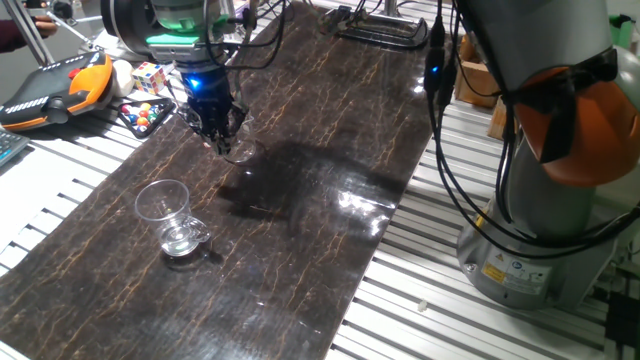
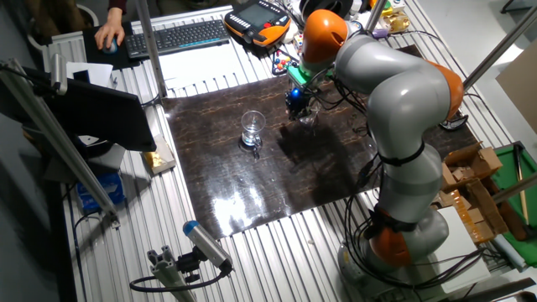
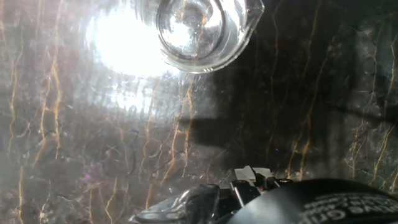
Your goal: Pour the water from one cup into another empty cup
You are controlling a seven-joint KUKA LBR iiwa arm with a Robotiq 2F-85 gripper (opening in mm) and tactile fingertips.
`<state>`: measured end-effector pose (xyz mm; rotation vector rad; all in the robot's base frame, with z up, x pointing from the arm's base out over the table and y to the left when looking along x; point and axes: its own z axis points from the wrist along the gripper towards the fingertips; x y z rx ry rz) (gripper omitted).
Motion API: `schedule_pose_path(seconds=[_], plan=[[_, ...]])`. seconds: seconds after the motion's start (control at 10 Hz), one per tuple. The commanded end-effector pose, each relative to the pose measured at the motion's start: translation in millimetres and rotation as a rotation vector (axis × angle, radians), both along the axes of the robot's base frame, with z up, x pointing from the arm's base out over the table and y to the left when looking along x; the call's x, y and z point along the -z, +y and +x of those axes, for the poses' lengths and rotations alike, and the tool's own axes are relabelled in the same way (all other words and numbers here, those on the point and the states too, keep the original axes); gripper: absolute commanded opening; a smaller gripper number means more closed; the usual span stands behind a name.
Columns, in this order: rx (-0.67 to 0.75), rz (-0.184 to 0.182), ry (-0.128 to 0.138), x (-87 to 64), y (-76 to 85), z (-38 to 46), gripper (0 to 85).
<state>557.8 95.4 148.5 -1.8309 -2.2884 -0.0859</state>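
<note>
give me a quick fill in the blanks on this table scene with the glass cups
1. The handled cup stands ___ on the dark mat.
2. The number of clear glass cups on the mat is ___.
3. The gripper is close to the cup that has ___ handle.
4. The robot arm is grey and ___.

Missing words: upright; two; no; orange

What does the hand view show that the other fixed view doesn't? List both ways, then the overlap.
Hand view only: a look down into a clear glass cup through its open mouth, with bright glare beside it. Other fixed view only: the whole arm, its gripper beside the smaller cup, the handled cup standing apart, and a keyboard. Both: the dark veined mat.
</note>
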Motion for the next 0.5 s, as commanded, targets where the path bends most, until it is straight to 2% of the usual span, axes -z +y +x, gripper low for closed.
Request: schedule_pose_path(seconds=[0.0, 0.2, 0.4], plan=[[0.000, 0.008, 0.001, 1.5, 0.9, -0.2, 0.7], [0.005, -0.002, -0.001, 3.4, 3.7, 0.5, 0.7], [0.000, 0.004, 0.012, 4.9, 4.8, -0.5, 0.7]])
